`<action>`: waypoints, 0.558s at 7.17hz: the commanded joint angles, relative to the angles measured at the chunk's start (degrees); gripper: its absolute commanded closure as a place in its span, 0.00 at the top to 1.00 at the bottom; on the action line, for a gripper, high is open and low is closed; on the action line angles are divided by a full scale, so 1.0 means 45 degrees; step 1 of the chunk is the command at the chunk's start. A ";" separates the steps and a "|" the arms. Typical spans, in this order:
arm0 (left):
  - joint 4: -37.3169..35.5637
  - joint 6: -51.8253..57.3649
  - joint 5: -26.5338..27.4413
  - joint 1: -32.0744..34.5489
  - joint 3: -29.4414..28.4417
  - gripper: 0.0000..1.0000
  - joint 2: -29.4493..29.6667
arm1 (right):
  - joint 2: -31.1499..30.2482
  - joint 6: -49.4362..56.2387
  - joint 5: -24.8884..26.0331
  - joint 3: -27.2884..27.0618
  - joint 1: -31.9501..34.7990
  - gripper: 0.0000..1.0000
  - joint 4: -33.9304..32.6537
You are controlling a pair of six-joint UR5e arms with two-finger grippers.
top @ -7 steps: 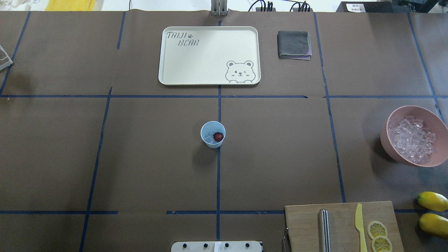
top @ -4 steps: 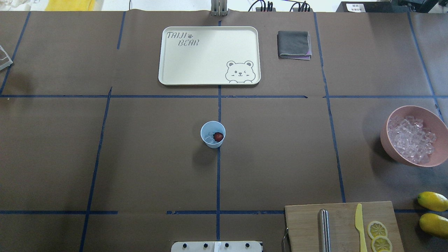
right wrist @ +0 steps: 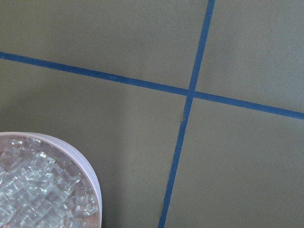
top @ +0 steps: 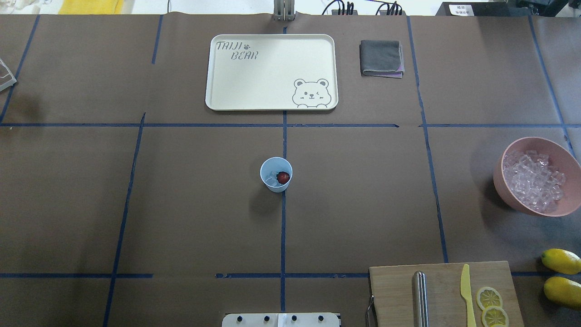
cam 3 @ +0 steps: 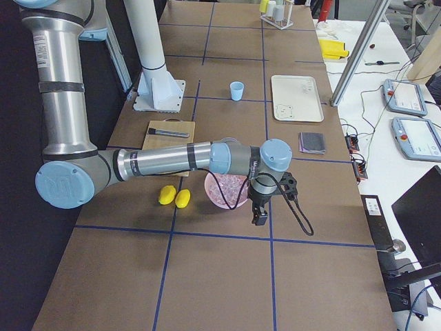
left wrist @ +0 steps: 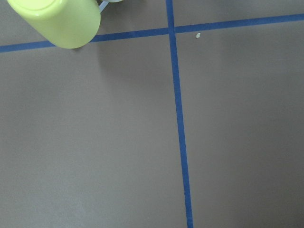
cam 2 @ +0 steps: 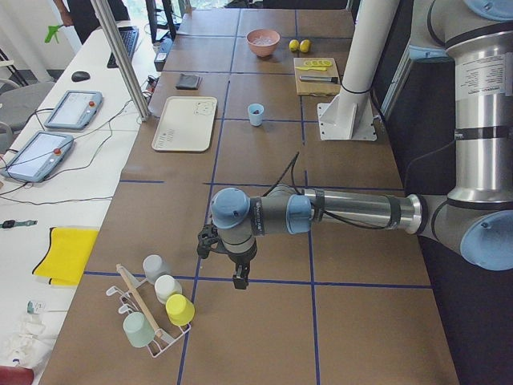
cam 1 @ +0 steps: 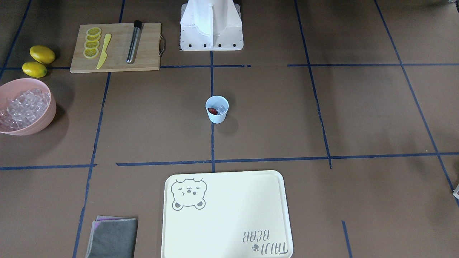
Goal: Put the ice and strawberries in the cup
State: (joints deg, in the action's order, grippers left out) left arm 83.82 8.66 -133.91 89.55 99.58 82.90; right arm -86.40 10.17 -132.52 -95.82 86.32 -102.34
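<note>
The small pale-blue plastic cup [top: 275, 188] stands upright at the table's middle, on a blue tape line. It holds a few clear ice cubes [top: 272, 179] and one dark red strawberry [top: 283, 177].

Nearest the robot's base, on its right, lies a bamboo cutting board [top: 395, 290]. It carries a steel rod [top: 420, 297], a yellow plastic knife [top: 466, 293] and yellow lemon slices [top: 489, 298]. Two whole yellow lemons [top: 561, 261] lie just beside the board. Farther out is a large pink bowl [top: 503, 185] heaped with more ice. A cream bear-print tray [top: 272, 72] and a folded grey cloth [top: 381, 58] sit at the far edge.

The left gripper [cam 2: 238, 279] hangs over bare table near a rack of upturned cups [cam 2: 156, 309]. The right gripper [cam 3: 260, 216] hangs just beside the pink bowl. Whether either gripper's jaws are apart or together cannot be told.
</note>
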 commanded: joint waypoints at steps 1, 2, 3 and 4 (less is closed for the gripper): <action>0.0437 -0.0030 0.0032 -0.0017 -0.0098 1.00 -0.0042 | -0.0018 0.0005 0.0016 -0.0016 -0.0002 1.00 -0.0013; 0.0437 -0.0010 0.0032 0.0002 -0.0059 1.00 -0.0100 | -0.0018 0.0025 -0.0004 0.0003 -0.0021 1.00 -0.0013; 0.0456 -0.0068 -0.0026 -0.0017 -0.0059 1.00 -0.0120 | -0.0038 0.0025 -0.0004 0.0004 -0.0021 1.00 -0.0013; 0.0418 -0.0107 -0.0065 -0.0017 -0.0059 1.00 -0.0101 | -0.0038 0.0025 -0.0004 0.0004 -0.0021 1.00 -0.0013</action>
State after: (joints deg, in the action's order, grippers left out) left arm 85.77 8.38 -133.99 89.50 99.29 82.45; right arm -86.53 10.27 -132.53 -95.82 86.24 -102.39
